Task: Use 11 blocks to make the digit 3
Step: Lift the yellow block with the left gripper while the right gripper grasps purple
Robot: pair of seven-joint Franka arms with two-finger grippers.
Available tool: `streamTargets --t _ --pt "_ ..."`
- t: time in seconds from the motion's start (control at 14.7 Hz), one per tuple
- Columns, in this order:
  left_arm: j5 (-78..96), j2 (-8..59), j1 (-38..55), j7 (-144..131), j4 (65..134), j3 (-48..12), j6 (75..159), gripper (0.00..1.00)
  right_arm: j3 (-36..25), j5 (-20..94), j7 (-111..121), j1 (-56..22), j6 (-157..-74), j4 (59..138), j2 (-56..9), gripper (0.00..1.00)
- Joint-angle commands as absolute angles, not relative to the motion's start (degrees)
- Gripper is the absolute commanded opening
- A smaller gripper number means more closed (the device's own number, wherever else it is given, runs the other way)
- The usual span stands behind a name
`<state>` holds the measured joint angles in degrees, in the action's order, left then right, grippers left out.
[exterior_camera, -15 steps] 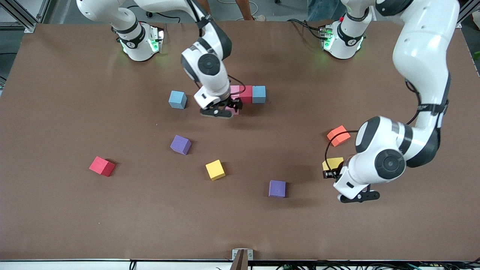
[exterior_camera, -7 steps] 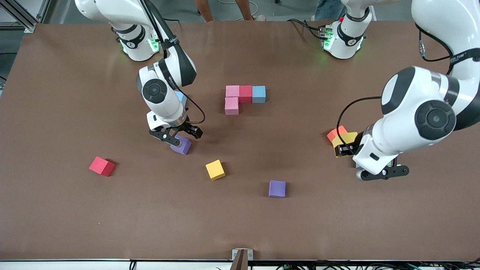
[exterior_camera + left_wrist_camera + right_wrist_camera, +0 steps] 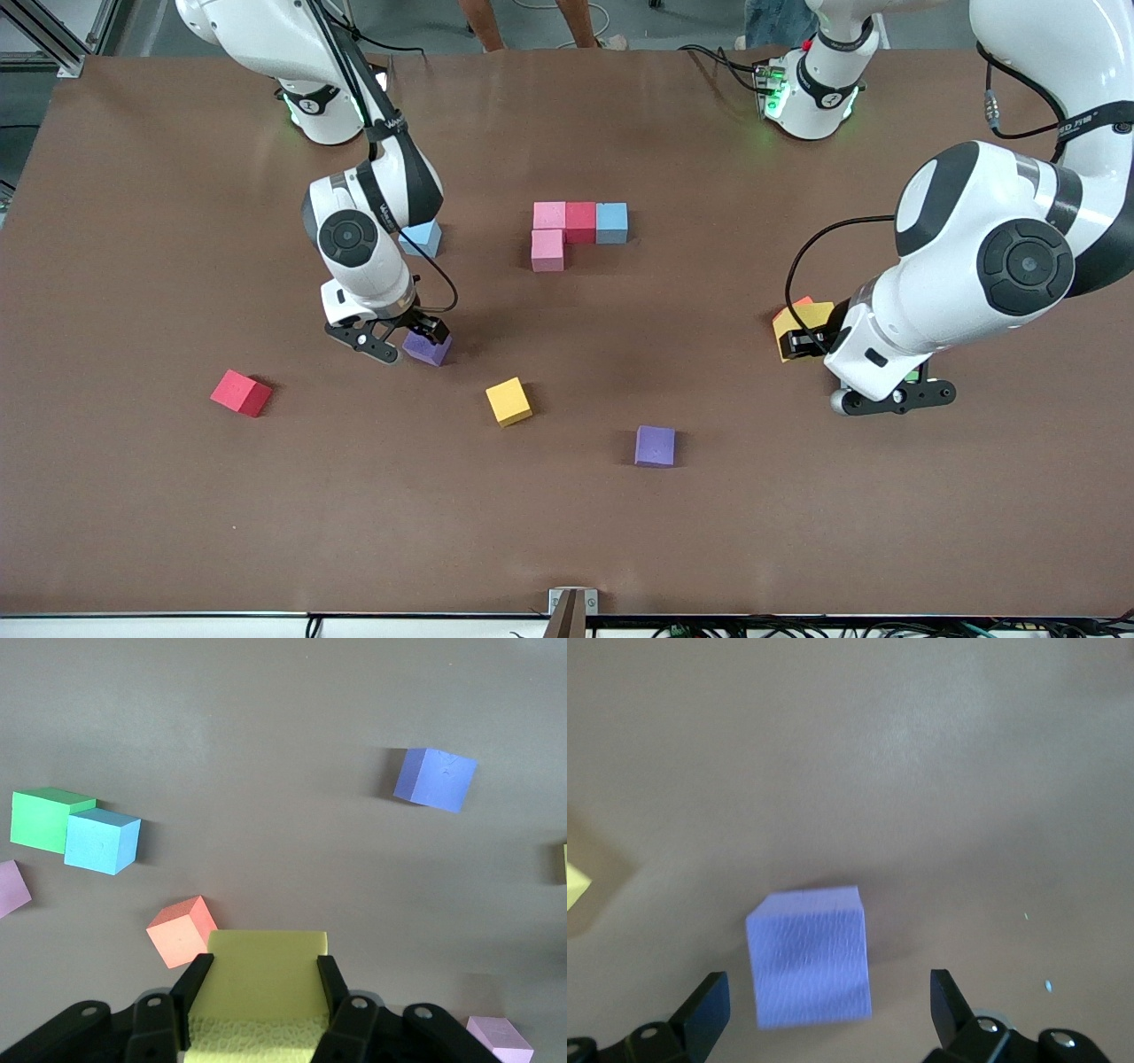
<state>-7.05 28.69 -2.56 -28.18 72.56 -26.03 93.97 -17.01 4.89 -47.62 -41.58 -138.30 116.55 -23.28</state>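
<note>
The partial figure lies mid-table: a pink block (image 3: 549,214), a red block (image 3: 581,221) and a light blue block (image 3: 611,221) in a row, with a second pink block (image 3: 547,250) below the first. My right gripper (image 3: 423,335) is open, low over a purple block (image 3: 430,351), which sits between its fingers in the right wrist view (image 3: 811,957). My left gripper (image 3: 802,344) is shut on a yellow block (image 3: 803,321), held above an orange block (image 3: 791,307). The left wrist view shows the held yellow block (image 3: 266,979) and the orange block (image 3: 182,930).
Loose blocks on the table: light blue (image 3: 423,237), red (image 3: 241,392), yellow (image 3: 508,400) and purple (image 3: 655,446). The left wrist view also shows a green block (image 3: 44,818) touching a light blue one (image 3: 102,840); the left arm hides both in the front view.
My right gripper left the second pink block at the figure and moved over the purple block. My left gripper took the yellow block up and carried it over the orange block.
</note>
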Motion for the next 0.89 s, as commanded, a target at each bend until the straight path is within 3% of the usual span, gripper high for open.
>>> streamTargets --t 0.0,0.61,0.82 --pt "-6.0 27.9 -3.5 -28.0 73.2 -25.9 93.7 0.15 -16.3 4.5 -47.7 -40.9 -141.2 116.1 -25.7 1.0" --pt "-6.0 27.6 -3.4 -28.3 73.0 -25.8 93.4 0.14 -15.6 8.0 -47.7 -41.8 -143.9 116.1 -27.4 0.99" --pt "-6.1 27.6 -3.3 -28.2 73.0 -25.8 93.4 0.14 -15.6 7.9 -47.5 -41.8 -143.8 116.5 -27.5 0.83"
